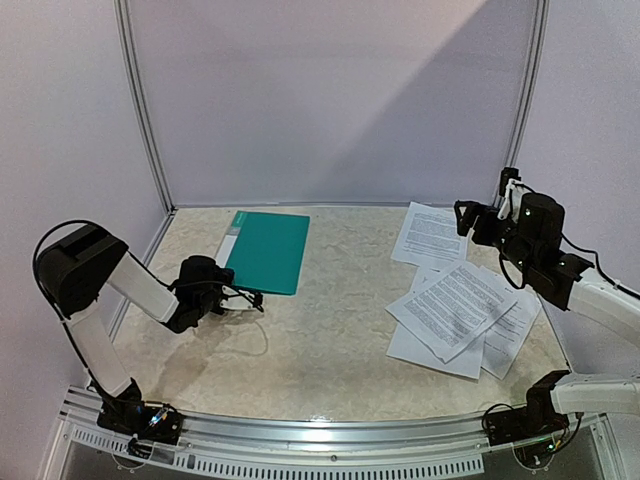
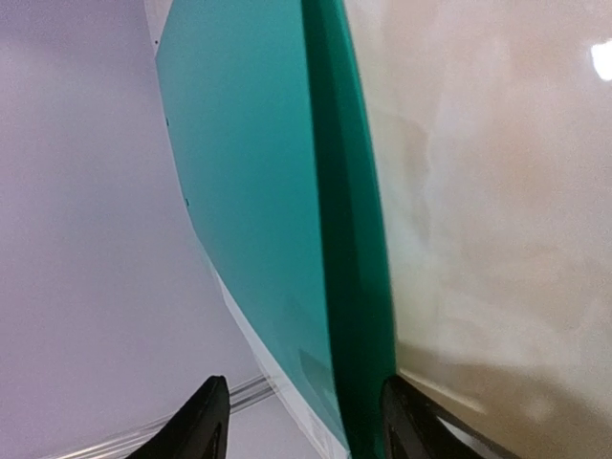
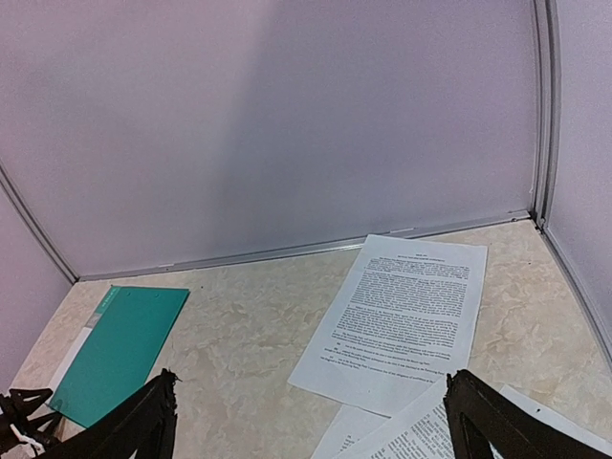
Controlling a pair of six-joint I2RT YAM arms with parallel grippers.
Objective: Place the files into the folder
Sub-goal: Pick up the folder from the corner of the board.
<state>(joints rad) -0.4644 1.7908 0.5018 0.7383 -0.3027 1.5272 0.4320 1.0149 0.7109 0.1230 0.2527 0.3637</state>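
Black fingers [image 2: 206, 426] of the left claw [image 1: 250, 299] stand apart astride the near edge of the green folder [image 1: 268, 250], which lies flat on the counter [image 1: 330, 350]. Whether either finger touches the plastic cannot be told, and nothing is clamped. Its white label strip [image 1: 228, 240] runs down the folder's left side.

To the right of the folder, and well apart from it, lie the files. One printed sheet [image 1: 432, 235] lies near the back wall [image 1: 330, 100], its near end touching the others. Nearer the arms is a loose, overlapping heap of sheets [image 1: 462, 312]. Over that side, far from the folder, the right claw [image 3: 312, 382] hangs with its fingers spread wide, holding nothing.

No sheet is in the folder yet and its cover appears unopened, so the job looks barely begun. The chief risk at the folder is that the fingers pinch both covers together instead of the top one, which would lift the whole thing rather than open it. Smooth plastic on a smooth counter could also skid away from the claw toward the wall. In the heap right of the folder, the overlap means a grab at one page may drag or crease its neighbours.
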